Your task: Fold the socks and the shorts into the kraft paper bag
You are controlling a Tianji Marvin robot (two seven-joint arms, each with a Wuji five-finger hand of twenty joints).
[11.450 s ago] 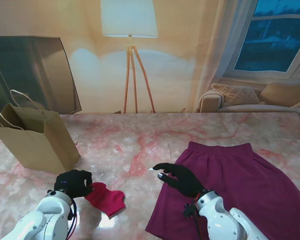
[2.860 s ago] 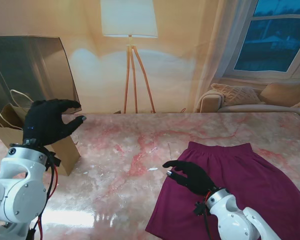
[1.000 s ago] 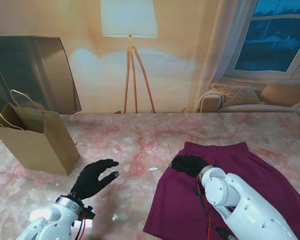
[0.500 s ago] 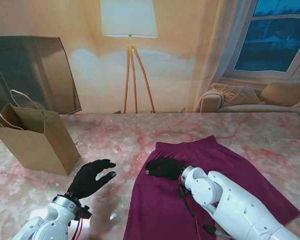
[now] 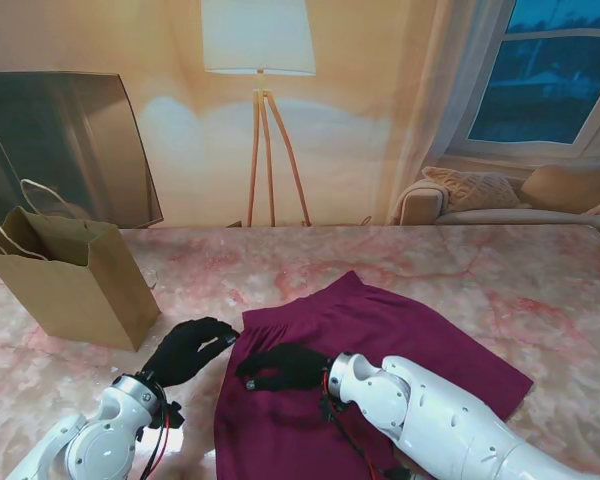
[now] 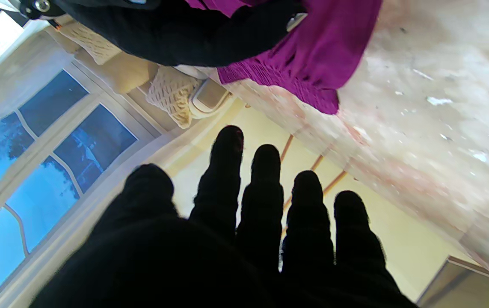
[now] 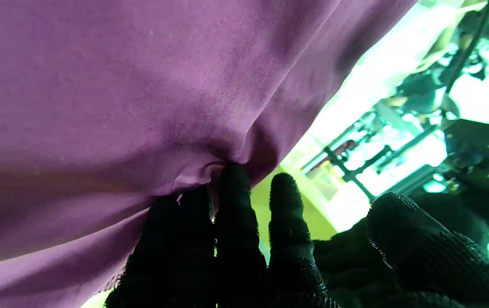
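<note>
The purple shorts (image 5: 380, 335) lie skewed across the marble table (image 5: 280, 265), waistband toward my left. My right hand (image 5: 280, 368) rests on their left part with its fingers curled into the cloth. The right wrist view shows its fingertips (image 7: 235, 188) dug into a pucker of the shorts (image 7: 141, 85), thumb apart. My left hand (image 5: 185, 350) hovers open just left of the waistband corner, fingers (image 6: 265, 179) spread and holding nothing. In the left wrist view the shorts (image 6: 312, 55) and my right hand (image 6: 176, 34) lie just beyond it. The kraft paper bag (image 5: 80, 290) stands open at far left. No socks show.
The bag's two rope handles stick up at its mouth. Bare marble stretches between the bag and the shorts and across the far half of the table. The table's far edge meets a printed backdrop of a lamp and a sofa.
My right hand has dragged the shorts leftward and nearer to me, turning them. My left hand has edged right until its fingertips reach the waistband corner.
</note>
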